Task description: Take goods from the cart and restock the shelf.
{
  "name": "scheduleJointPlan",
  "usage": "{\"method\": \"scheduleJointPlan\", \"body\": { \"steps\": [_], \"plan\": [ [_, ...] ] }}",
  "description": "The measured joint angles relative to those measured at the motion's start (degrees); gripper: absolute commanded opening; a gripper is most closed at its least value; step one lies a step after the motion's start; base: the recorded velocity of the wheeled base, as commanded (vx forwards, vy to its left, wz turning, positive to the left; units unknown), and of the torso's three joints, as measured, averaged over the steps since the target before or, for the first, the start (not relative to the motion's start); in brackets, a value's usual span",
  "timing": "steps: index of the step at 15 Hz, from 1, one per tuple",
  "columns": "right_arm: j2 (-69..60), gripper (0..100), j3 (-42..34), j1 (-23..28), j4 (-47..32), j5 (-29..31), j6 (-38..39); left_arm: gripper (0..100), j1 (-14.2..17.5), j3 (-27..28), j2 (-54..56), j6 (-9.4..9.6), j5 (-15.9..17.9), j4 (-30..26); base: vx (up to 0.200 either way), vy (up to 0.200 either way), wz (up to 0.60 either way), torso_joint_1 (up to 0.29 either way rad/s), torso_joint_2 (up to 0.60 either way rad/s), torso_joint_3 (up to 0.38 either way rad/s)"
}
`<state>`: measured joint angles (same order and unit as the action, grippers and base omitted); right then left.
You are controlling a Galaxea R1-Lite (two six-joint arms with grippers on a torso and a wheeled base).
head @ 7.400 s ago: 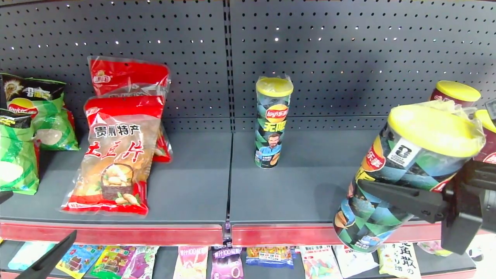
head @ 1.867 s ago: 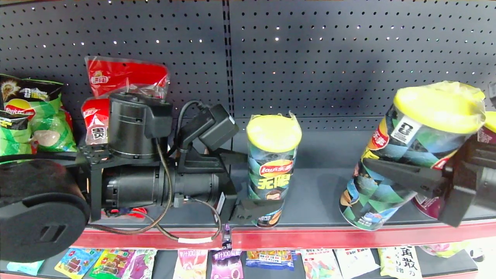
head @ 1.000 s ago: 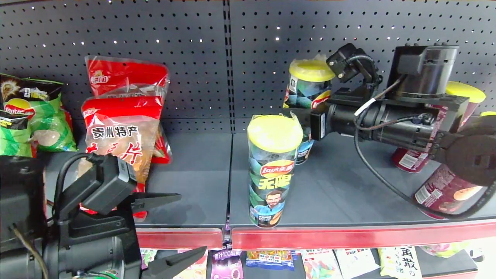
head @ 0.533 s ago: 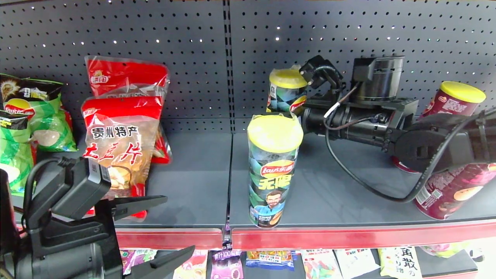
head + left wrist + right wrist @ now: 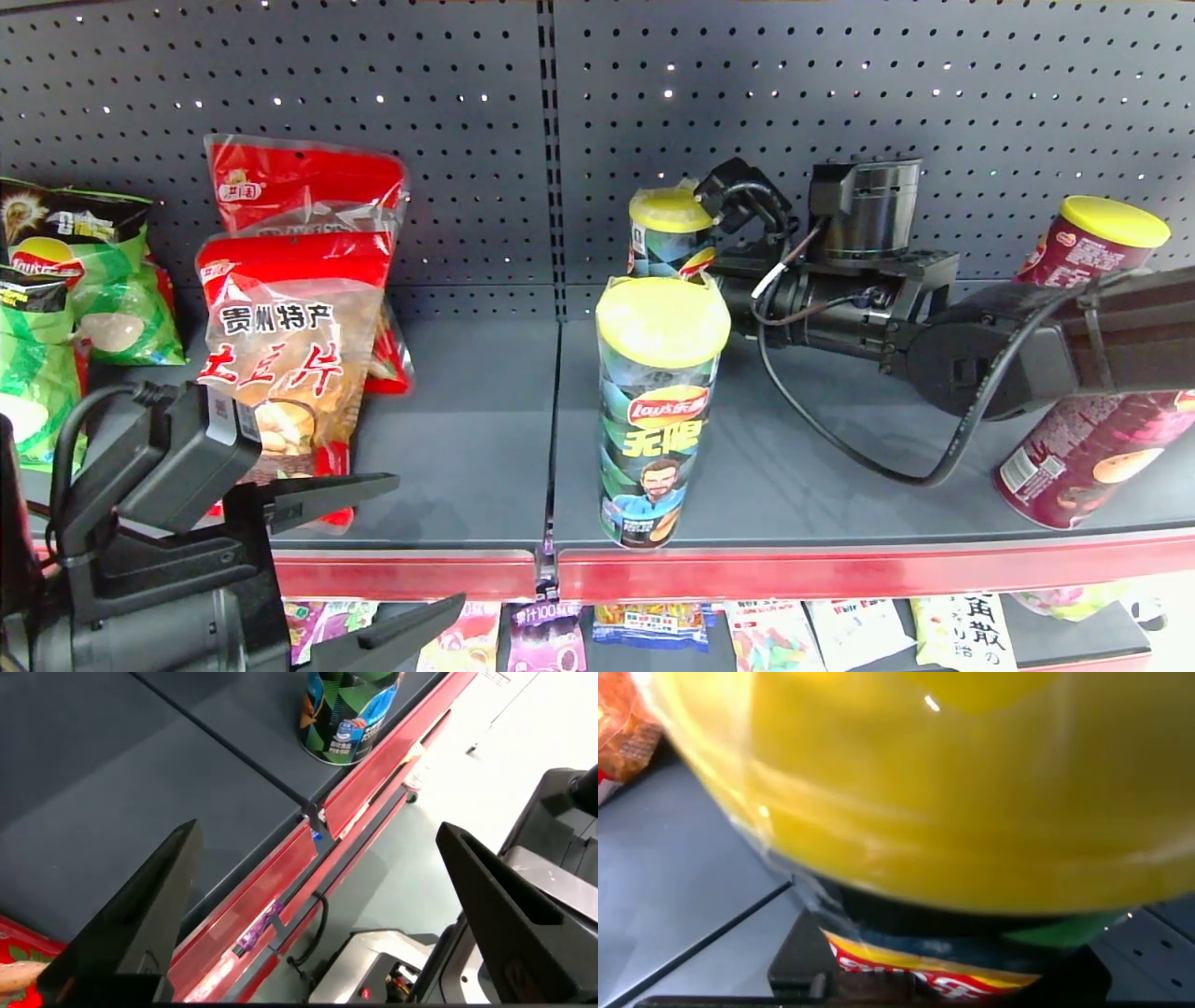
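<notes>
A chip can with a yellow lid stands upright near the front edge of the grey shelf; its base also shows in the left wrist view. Directly behind it, my right gripper is shut on a second chip can, whose yellow lid looms large in the right wrist view. The front can hides its lower part, so I cannot tell if it rests on the shelf. My left gripper hangs open and empty in front of the shelf's red edge.
Two maroon cans stand at the right, one at the back and one tilted near the front. Red snack bags and green bags fill the left. Bare shelf lies between the bags and the cans. A lower shelf holds small packets.
My right gripper has carried its can leftward and deeper into the shelf, behind the front can. The left gripper, which had set the front can down, stays low and open.
</notes>
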<state>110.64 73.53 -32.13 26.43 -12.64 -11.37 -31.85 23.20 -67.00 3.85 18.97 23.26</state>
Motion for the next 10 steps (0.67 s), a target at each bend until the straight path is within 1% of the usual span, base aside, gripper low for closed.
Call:
{"method": "scheduleJointPlan", "body": {
  "steps": [2,3,10],
  "plan": [
    [0.3,0,0.2,-0.1,0.0,0.1,0.0,100,0.1,0.0,0.0,0.0,0.0,0.0,0.0,0.0,0.0,0.0,0.0,0.0],
    [0.4,100,0.2,-0.2,0.1,0.2,0.0,100,0.1,0.0,0.0,-0.06,0.0,-0.1,0.0,0.0,0.0,0.0,0.0,0.0],
    [-0.9,100,-1.9,-0.2,-0.1,1.2,1.1,100,0.1,0.1,-0.5,-0.3,0.1,-0.1,0.0,0.0,0.0,0.0,0.0,0.0]
  ]
}}
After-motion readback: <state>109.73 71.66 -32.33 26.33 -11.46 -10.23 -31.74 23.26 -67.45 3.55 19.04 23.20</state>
